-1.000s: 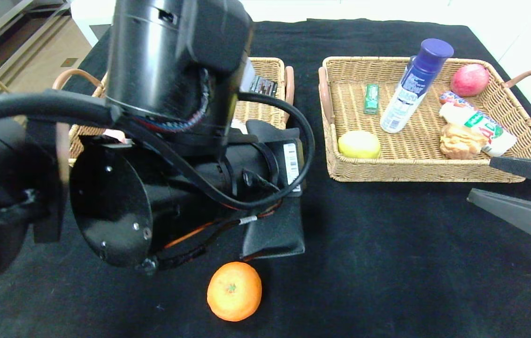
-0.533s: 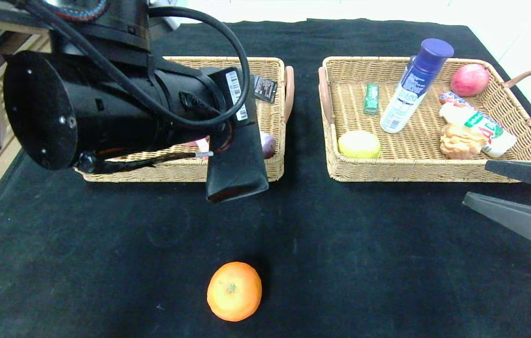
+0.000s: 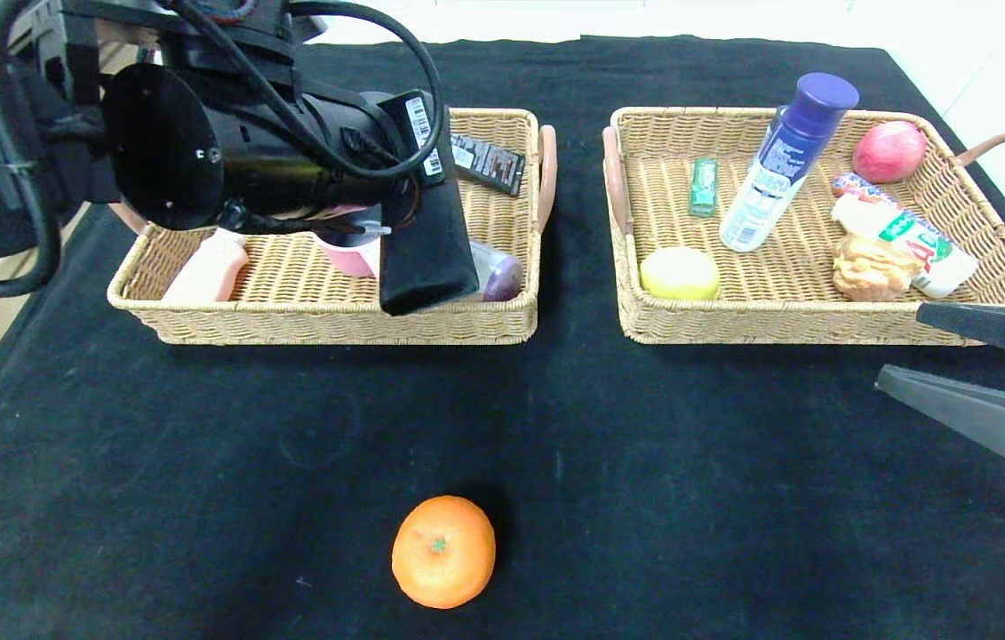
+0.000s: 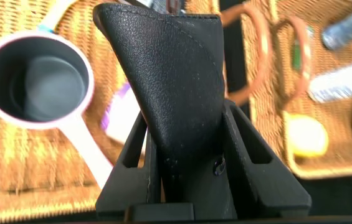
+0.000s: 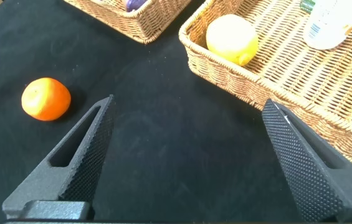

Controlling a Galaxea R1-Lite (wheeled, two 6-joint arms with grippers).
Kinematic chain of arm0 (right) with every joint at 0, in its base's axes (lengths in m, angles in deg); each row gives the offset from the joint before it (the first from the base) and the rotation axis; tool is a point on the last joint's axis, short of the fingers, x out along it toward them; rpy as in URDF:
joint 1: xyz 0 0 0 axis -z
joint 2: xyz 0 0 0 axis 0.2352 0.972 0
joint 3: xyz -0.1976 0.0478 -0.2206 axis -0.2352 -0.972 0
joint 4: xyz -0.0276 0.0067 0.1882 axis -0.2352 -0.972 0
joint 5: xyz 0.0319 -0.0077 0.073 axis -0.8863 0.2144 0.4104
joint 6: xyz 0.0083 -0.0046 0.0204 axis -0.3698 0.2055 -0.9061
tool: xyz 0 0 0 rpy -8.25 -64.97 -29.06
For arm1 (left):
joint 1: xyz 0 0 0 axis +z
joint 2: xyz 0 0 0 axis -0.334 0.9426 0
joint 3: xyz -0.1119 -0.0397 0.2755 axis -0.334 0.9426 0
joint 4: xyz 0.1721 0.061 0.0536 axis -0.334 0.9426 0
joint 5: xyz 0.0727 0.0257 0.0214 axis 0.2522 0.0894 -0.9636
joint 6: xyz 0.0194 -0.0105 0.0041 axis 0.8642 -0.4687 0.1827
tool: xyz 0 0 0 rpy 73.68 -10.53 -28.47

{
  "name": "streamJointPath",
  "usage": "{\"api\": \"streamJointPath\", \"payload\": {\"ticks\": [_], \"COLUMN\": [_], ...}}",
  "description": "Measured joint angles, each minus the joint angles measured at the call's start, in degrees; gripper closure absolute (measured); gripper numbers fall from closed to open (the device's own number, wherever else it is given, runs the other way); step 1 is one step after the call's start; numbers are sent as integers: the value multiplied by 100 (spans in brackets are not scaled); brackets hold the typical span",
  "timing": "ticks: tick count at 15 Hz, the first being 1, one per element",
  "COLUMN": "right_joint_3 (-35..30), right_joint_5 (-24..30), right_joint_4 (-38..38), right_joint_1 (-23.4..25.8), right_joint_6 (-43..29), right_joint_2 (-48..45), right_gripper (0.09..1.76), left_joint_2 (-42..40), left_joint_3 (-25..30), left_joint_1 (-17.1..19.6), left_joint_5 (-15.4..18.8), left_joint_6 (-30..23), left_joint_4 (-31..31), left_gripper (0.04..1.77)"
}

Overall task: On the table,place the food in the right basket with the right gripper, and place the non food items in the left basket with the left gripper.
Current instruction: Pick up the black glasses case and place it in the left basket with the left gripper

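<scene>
the left gripper (image 4: 185, 168) is pinching the black pouch (image 3: 425, 244) over the left basket (image 3: 324, 311); the right gripper (image 5: 188, 155) is idling, fingers spread, near the tabletop's right edge, orange (image 3: 443, 551) near the front edge

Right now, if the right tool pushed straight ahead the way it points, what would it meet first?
Probably bare black cloth of the table. The open right tool has the orange off to one side and the right basket to the other; depth is unclear.
</scene>
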Motion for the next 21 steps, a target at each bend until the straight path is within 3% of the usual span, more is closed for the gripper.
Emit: {"api": "streamJointPath", "payload": {"ticks": [5,12,17,18,21], "right_joint_3": [0,-21,-35,-35,-35], "right_joint_5": [1,6,6,6,6], "right_joint_4": [0,10,2,0,0], "right_joint_1": [-7,-16,-57,-62,-62], "right_joint_6": [1,4,4,4,6], "right_joint_2": [-13,-27,-29,-29,-29], "right_gripper": [14,14,14,14,14], "left_joint_2": [474,984,1185,1197,1218], "left_joint_3": [-503,-1240,-1326,-1320,-1274], "left_joint_1": [447,805,1040,1047,1056], "left_joint_5": [350,380,435,435,441], "left_joint_6": [11,11,11,11,5], "left_joint_4": [-250,-154,-157,-160,-168], "left_gripper": [115,115,116,114,80]}}
